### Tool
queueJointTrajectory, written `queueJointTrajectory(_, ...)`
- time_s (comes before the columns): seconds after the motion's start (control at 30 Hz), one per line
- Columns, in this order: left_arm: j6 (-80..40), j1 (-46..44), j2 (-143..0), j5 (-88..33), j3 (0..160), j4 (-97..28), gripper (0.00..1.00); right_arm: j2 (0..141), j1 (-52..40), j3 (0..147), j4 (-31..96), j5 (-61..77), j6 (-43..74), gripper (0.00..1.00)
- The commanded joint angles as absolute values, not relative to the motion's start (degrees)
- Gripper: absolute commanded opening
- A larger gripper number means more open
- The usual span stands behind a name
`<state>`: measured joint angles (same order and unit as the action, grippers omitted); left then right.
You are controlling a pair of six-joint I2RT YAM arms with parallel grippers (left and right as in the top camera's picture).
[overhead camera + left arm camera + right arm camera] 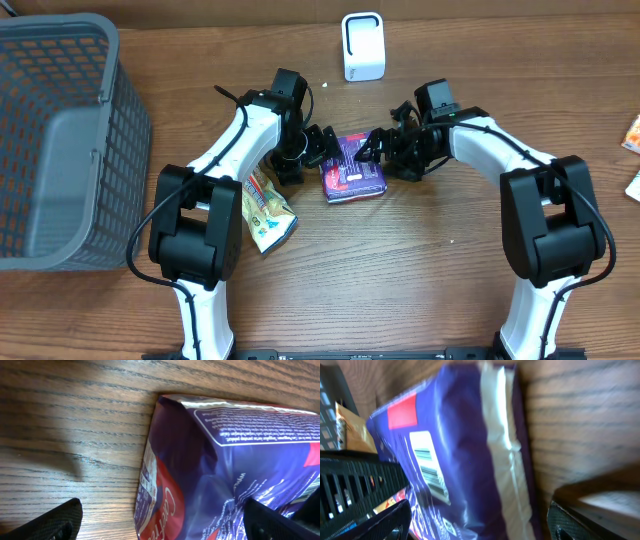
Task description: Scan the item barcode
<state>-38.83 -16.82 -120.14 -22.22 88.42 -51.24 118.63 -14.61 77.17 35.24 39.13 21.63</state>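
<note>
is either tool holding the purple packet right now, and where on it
Nothing is held. The purple packet lies on the table, with the left tool and right tool open at opposite sides of it, neither closed on it.

Both arms angled inward, left gripper and right gripper nose to nose, jaws of both spread wide

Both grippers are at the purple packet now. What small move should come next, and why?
Probably the left gripper should close on the purple packet. Its jaws stand open with the packet between them, and the right gripper is open too, so nothing holds the packet. A barcode shows on it in the right wrist view, and the white scanner stands farther back.
</note>
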Motion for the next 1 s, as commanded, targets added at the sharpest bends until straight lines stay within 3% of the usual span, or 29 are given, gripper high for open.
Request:
queueJointTrajectory(0.0, -35.9, -15.9, -120.2, -24.9, 90.4, -51.0, 0.94, 118.7, -12.4, 76.9, 34.5, 38.7, 22.1, 0.82)
queueJointTrajectory(0.13, -35.8, -15.7, -120.1, -23.6, 91.0, -50.9, 0.95, 118.8, -12.7, 76.9, 34.8, 38.6, 22.1, 0.75)
queueJointTrajectory(0.43, -40.3, -16.0, -120.4, -18.0, 90.9, -51.4, 0.91, 118.8, -16.9, 76.9, 36.5, 38.6, 24.3, 0.75)
queueJointTrajectory(0.5, -40.3, -17.0, -120.6, -18.0, 90.8, -52.7, 0.75, 118.8, -17.6, 76.9, 35.9, 38.2, 24.3, 0.75)
queueJointTrajectory(0.67, -40.0, -20.3, -120.6, -19.5, 90.8, -52.4, 0.64, 118.7, -16.4, 77.0, 34.4, 38.6, 24.0, 0.77)
queueJointTrajectory(0.7, -39.4, -20.7, -120.6, -19.5, 90.8, -52.0, 0.60, 118.7, -15.8, 77.3, 35.1, 38.7, 23.9, 0.80)
queueJointTrajectory(0.73, -39.0, -21.0, -120.6, -19.4, 90.8, -51.7, 0.54, 118.6, -14.6, 78.5, 37.9, 38.6, 21.5, 0.92)
queueJointTrajectory(0.8, -39.0, -21.1, -120.7, -19.4, 90.7, -51.3, 0.45, 118.3, -13.2, 81.0, 42.9, 38.5, 16.0, 0.99)
queueJointTrajectory(0.97, -39.0, -21.1, -120.7, -18.4, 90.7, -49.6, 0.26, 117.7, -9.4, 88.8, 55.0, 32.5, 11.6, 1.00)
